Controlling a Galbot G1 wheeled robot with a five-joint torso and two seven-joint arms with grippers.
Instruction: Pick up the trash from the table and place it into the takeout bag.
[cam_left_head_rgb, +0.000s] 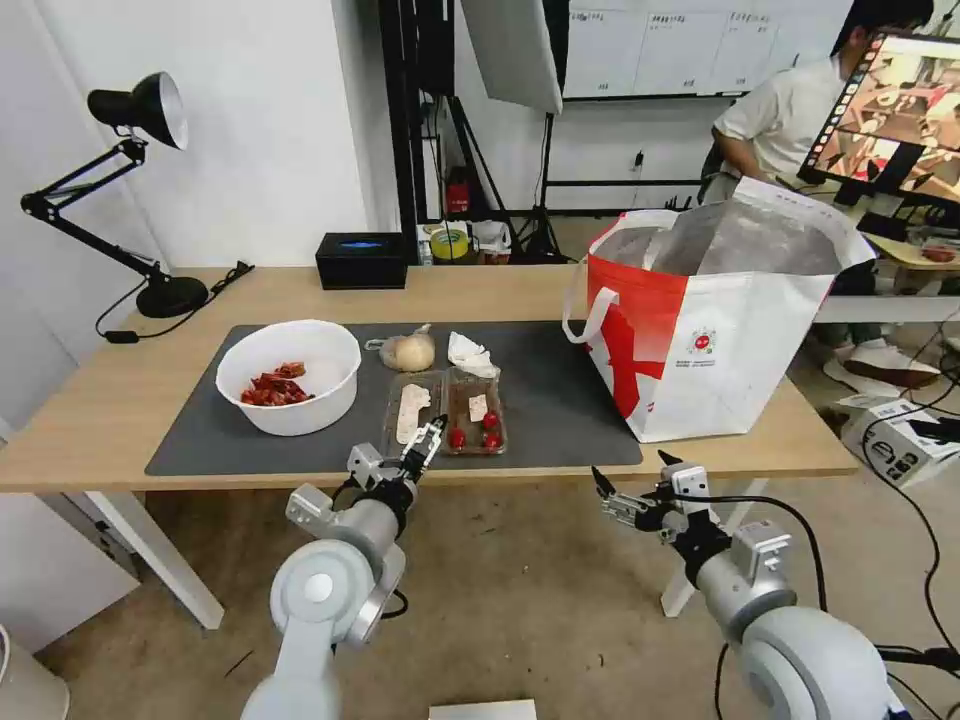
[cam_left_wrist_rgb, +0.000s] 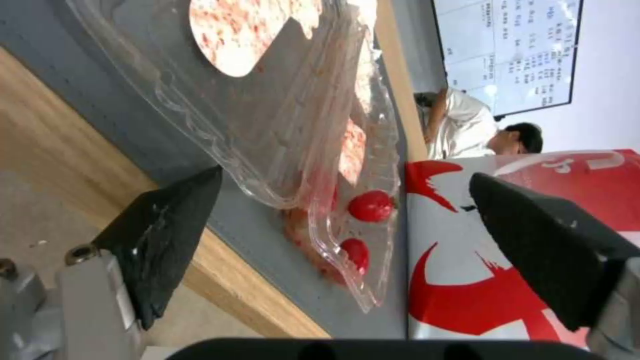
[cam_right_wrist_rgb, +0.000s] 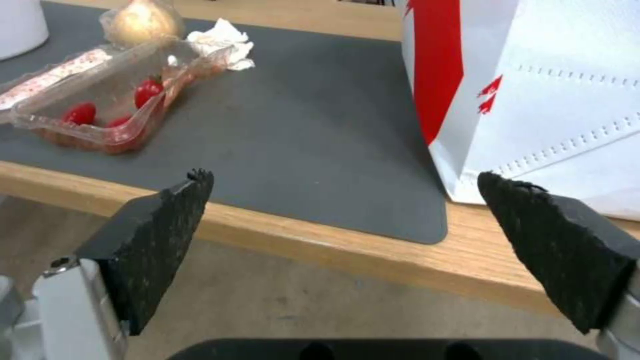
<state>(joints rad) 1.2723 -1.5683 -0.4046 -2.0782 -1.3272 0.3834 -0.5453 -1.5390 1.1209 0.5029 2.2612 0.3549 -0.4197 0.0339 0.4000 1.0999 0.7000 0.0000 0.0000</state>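
Facing left claw (cam_left_head_rgb: 430, 437): tomato tray (cam_left_head_rgb: 447, 410)

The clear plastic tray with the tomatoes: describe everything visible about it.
The clear plastic tray is a thin, crinkled hinged container lying open on the dark mat, both halves side by side. One half holds three small red tomatoes and reddish smears, the other a white label. The crumpled tissue lies just behind it. The left gripper, open, is at its near edge, not gripping it.

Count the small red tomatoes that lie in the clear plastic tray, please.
3. All sit at the near end of the tray: one tomato left, two right. Others may be hidden.
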